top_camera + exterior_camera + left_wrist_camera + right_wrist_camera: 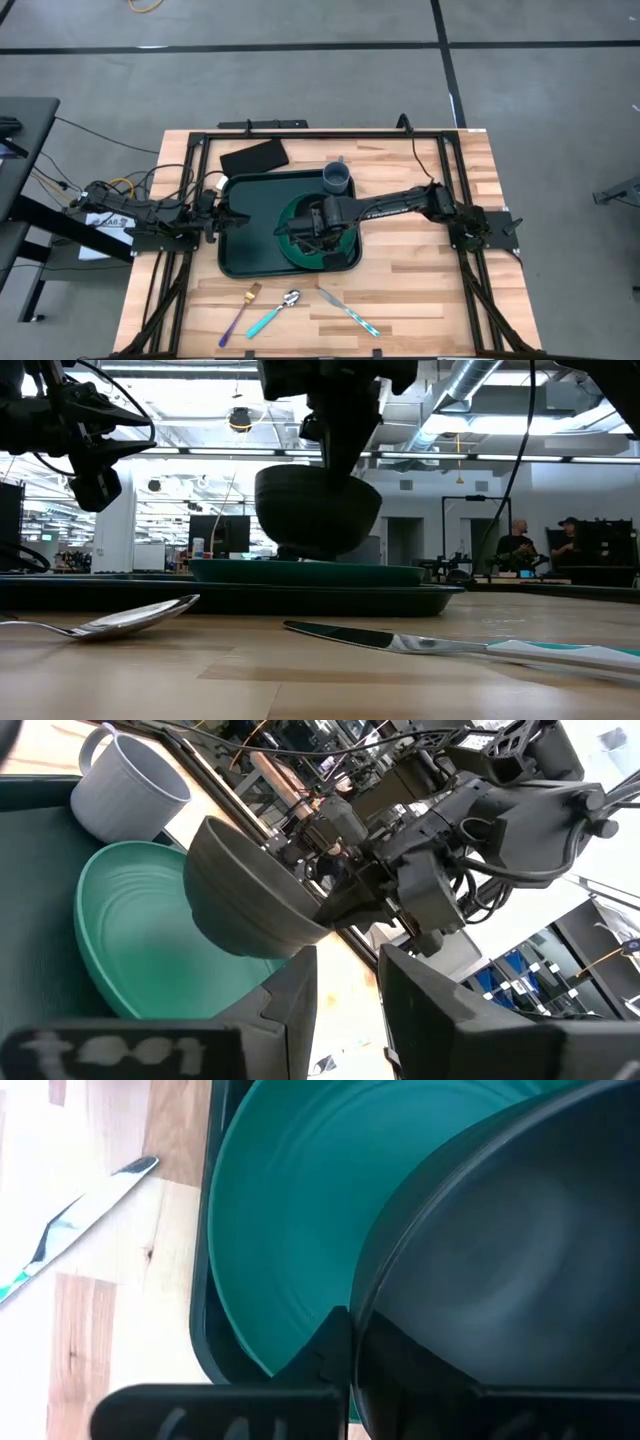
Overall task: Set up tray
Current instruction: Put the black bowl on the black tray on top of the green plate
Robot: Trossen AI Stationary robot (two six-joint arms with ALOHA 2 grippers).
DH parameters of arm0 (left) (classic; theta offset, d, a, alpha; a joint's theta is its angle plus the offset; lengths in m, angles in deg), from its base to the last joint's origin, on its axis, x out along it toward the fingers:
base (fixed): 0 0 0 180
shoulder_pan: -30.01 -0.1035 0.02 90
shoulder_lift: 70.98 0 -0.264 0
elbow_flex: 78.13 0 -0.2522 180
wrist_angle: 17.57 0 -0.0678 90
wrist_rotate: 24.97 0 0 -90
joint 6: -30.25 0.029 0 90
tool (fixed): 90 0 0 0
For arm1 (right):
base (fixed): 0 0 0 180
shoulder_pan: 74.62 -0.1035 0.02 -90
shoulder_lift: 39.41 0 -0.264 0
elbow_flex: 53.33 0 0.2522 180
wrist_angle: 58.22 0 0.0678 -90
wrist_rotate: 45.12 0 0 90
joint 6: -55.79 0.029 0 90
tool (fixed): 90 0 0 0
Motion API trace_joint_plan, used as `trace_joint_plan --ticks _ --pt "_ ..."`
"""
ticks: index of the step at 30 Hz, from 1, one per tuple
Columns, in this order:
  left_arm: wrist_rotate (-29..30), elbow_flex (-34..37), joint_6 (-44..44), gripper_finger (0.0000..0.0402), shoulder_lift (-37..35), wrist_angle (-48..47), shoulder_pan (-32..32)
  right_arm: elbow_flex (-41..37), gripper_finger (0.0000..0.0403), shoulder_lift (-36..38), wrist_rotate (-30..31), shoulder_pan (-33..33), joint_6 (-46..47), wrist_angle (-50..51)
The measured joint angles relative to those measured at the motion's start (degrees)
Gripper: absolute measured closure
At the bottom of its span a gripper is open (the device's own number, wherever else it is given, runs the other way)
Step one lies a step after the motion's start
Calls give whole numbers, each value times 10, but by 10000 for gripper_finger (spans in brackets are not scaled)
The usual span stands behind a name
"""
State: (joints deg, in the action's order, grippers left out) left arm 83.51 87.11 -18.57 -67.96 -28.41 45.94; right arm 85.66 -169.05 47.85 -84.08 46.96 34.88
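Observation:
The dark green tray lies flat at the table's middle. A round green plate lies in it, and a grey mug stands at its far edge. My right gripper is shut on a dark bowl over the plate. The bowl also shows in the left wrist view and the right wrist view. Whether its foot touches the plate I cannot tell. My left gripper is open and empty at the tray's left rim; its fingers show in its wrist view. My right gripper holds the bowl by its rim, on the side toward the table's front edge. One finger shows outside the wall; the other is lost against the dark inside. The bowl is tilted and sits low over the plate.
A flat black rectangle lies past the tray's far left corner. A fork, a spoon and a knife lie on the wood near the table's front edge. People sit in the room behind.

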Motion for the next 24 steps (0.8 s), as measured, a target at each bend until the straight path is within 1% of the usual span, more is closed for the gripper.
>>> trace_joint_plan --ticks 7,10,13,18,21,24 --pt "1 0 0 303 0 0 0 0 403 -37 1 -3 8 7" --pt "2 0 0 303 0 0 0 0 403 -46 14 -8 9 2" --pt "3 0 0 303 0 0 0 0 403 -44 14 -7 9 0" --pt "2 0 0 303 0 0 0 0 402 -43 -11 -6 9 2" --pt "2 0 0 303 0 0 0 0 393 -43 -17 -9 9 1" --pt "2 0 0 303 0 0 0 0 371 -43 -16 -11 9 1"
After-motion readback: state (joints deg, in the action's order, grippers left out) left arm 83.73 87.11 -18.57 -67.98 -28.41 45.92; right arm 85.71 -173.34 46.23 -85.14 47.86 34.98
